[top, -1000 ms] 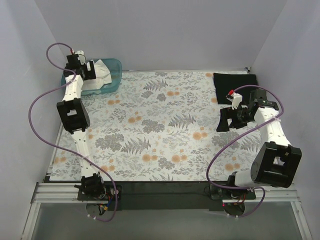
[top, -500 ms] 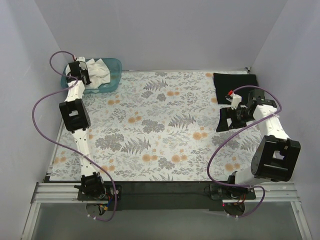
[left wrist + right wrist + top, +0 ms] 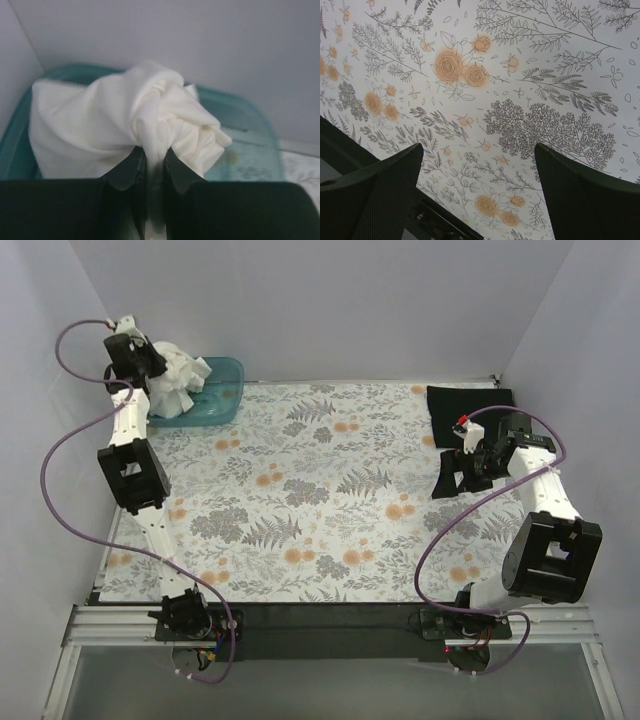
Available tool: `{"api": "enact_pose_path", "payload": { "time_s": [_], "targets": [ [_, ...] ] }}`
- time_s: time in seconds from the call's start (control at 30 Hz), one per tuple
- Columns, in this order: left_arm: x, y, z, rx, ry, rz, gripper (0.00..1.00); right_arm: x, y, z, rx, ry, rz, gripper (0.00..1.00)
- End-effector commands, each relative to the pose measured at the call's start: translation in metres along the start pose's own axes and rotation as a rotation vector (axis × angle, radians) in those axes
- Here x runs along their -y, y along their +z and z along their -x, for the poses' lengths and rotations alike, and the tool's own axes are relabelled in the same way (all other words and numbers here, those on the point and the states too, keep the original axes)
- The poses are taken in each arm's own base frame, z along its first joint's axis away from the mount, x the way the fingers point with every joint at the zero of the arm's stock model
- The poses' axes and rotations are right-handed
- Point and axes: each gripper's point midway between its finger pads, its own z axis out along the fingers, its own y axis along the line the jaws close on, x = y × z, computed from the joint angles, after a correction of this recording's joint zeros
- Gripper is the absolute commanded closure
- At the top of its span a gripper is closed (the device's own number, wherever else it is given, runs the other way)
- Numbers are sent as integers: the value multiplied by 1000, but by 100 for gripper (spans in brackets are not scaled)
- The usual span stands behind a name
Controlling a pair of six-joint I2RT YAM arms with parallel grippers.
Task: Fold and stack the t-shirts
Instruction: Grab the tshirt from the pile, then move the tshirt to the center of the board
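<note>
In the left wrist view, the bunched cream-white fabric t-shirt (image 3: 150,110) hides much of the translucent teal plastic tub (image 3: 245,107). Its pinched fold vanishes between the black fingers of the left gripper (image 3: 152,150). The wide-set fingers of the right gripper (image 3: 479,147) are cut off by the bottom edge of its own view.

2 t-shirts (1 cream-white t-shirt (image 3: 178,375), 1 black t-shirt (image 3: 470,402)), 1 teal plastic tub (image 3: 218,400), 1 floral cloth (image 3: 320,500), 2 grippers: L gripper (image 3: 152,157), R gripper (image 3: 477,150).
</note>
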Motion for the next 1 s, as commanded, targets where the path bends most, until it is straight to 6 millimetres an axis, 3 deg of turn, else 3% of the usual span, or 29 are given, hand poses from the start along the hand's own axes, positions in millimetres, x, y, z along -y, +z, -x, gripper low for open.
{"api": "enact_pose_path", "payload": {
  "time_s": [0.0, 0.07, 0.13, 0.17, 0.27, 0.3, 0.37, 0.4, 0.47, 0.57, 0.7, 0.73, 0.8, 0.83, 0.87, 0.9, 0.93, 0.97],
  "targets": [
    [98, -125, 207, 448, 24, -263, 100, -12, -15, 27, 90, -52, 19, 2],
    [125, -161, 238, 509, 36, -332, 100, -14, -18, 28, 101, -66, 19, 2],
    [153, -188, 250, 521, 32, -414, 100, -16, -21, 30, 113, -85, 14, 2],
    [168, -212, 262, 547, 34, -449, 100, -17, -23, 31, 118, -90, 14, 2],
    [206, -245, 258, 508, -1, -577, 100, -19, -27, 33, 133, -108, 8, 1],
    [222, -274, 265, 523, 5, -623, 100, -20, -29, 34, 142, -113, 7, 2],
    [249, -290, 247, 461, -19, -714, 100, -22, -31, 37, 151, -123, 10, 2],
    [260, -311, 249, 466, -20, -746, 100, -23, -31, 37, 155, -123, 13, 2],
    [286, -333, 238, 421, -46, -841, 100, -24, -33, 39, 162, -128, 16, 2],
    [310, -366, 230, 344, -128, -958, 100, -25, -32, 40, 162, -128, 21, 1],
    [322, -403, 224, 323, -144, -1087, 100, -26, -32, 39, 163, -130, 23, 2],
    [320, -391, 206, 261, -175, -1086, 100, -26, -32, 39, 163, -130, 23, 2],
    [320, -401, 182, 192, -188, -1124, 99, -26, -32, 38, 163, -126, 24, 2],
    [313, -382, 144, 90, -235, -1112, 83, -27, -31, 37, 161, -123, 29, 2],
    [311, -390, 125, 54, -244, -1124, 28, -27, -31, 37, 161, -122, 31, 2],
    [305, -388, 103, 12, -240, -1118, 11, -27, -31, 37, 161, -120, 30, 2],
    [283, -368, 57, -99, -283, -1071, 10, -26, -32, 38, 163, -127, 22, 2],
    [267, -359, 39, -131, -302, -1022, 10, -25, -33, 38, 163, -131, 15, 2]
  ]
}}
